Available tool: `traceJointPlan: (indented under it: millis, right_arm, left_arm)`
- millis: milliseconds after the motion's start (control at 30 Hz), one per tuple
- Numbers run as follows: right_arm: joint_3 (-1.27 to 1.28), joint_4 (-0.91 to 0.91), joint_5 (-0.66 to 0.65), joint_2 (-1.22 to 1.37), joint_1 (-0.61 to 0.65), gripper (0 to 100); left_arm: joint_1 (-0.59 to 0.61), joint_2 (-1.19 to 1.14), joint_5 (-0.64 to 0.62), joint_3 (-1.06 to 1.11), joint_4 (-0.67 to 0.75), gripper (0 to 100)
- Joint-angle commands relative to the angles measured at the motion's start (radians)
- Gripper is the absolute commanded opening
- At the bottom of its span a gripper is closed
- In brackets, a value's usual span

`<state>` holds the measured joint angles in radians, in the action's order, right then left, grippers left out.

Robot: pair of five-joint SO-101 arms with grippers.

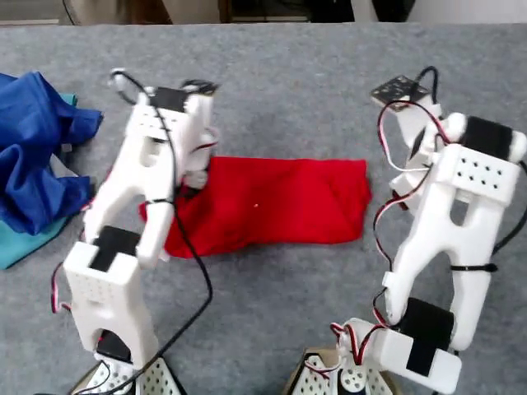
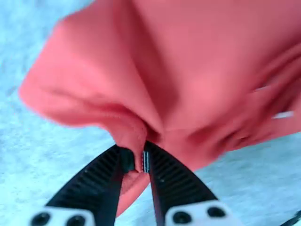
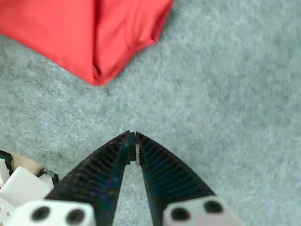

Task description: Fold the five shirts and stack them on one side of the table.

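— Grey felt covers the table (image 1: 288,74), and both arms stand at its near edge. Where is the red shirt (image 1: 280,202)?

— It lies flat as a long folded strip in the middle of the table, between the two arms. One end of it is at the left gripper (image 2: 138,157).

— Do those fingers have hold of it?

— Yes. The two black ridged fingers (image 2: 101,181) are pinched on a small fold of the red cloth right at their tips. The rest of the shirt spreads out beyond the tips, bunched into soft creases just past the pinch.

— And the right gripper (image 3: 132,140)?

— Its fingers are pressed together tip to tip with nothing between them. Bare felt lies under them. The other end of the red shirt, with a hemmed corner, lies beyond the tips and off to one side, apart from them.

— Anything else on the table?

— A crumpled blue shirt (image 1: 37,156) is heaped on a teal cloth (image 1: 25,243), well apart from both pairs of fingers, on the outer side of the left arm.
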<state>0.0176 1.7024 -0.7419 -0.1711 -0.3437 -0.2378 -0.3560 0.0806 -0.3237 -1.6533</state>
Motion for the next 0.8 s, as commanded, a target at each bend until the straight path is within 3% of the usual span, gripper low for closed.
traceJointPlan:
  millis: [0, 300, 567, 767]
  right_arm:
    - [-0.001, -0.012, -0.009, -0.085, -0.061, 0.2]
    - [0.119, -0.043, 0.049, -0.245, -0.079, 0.2]
    - [0.229, -0.141, 0.175, -0.326, -0.196, 0.2]
    - [0.228, -0.143, 0.176, -0.332, -0.234, 0.2]
  left_arm:
    - [-0.1, 0.045, -0.126, -0.107, 0.058, 2]
    - [-0.293, -0.074, -0.364, -0.292, 0.212, 2]
    - [-0.45, -0.245, -0.423, -0.519, 0.235, 2]
    - [-0.508, -0.387, -0.459, -0.706, 0.229, 2]
